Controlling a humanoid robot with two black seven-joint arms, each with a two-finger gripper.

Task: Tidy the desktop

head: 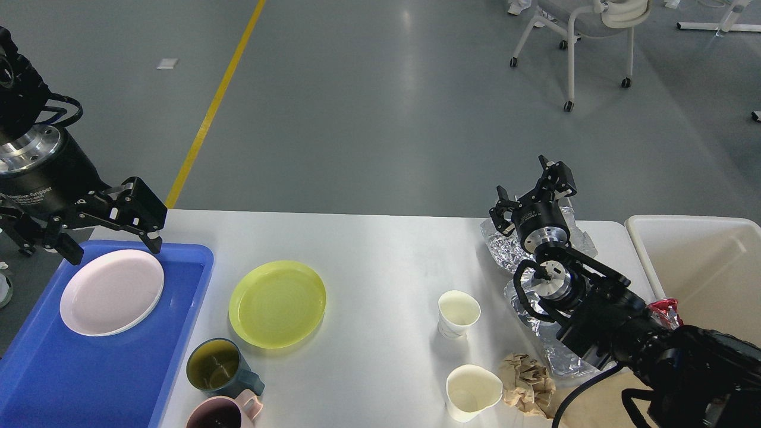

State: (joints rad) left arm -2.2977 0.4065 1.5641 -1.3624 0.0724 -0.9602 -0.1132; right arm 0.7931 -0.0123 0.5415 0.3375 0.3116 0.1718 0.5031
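The counter (380,255) is a large white top, smooth and slightly glossy, with rounded far corners; it fills the lower half of my view and runs from the blue tray (71,368) on my left to the off-white bin (701,261) at its right end.

My left tool (110,241) hangs over the far edge of the tray, high above the white plate (112,291) lying in it. Its two fingers stand apart with nothing between them; the fingertips are well above the plate and do not touch it.

Beside the tray a yellow plate (277,303) lies flat on the bare counter. Nearer me stand a dark green mug (217,367) and, just in front of it at the lower edge of my view, a pink mug (220,414).

Right of centre are two white paper cups: one upright (458,314), the other (472,392) nearer me with a dented rim. A crumpled brown paper ball (528,383) touches the nearer cup.

My right tool (532,193) is raised over crumpled silver foil (505,246) at the far right of the counter. Its fingers are spread and grip nothing. More foil lies under that arm, and something red (666,310) shows by the bin's edge.
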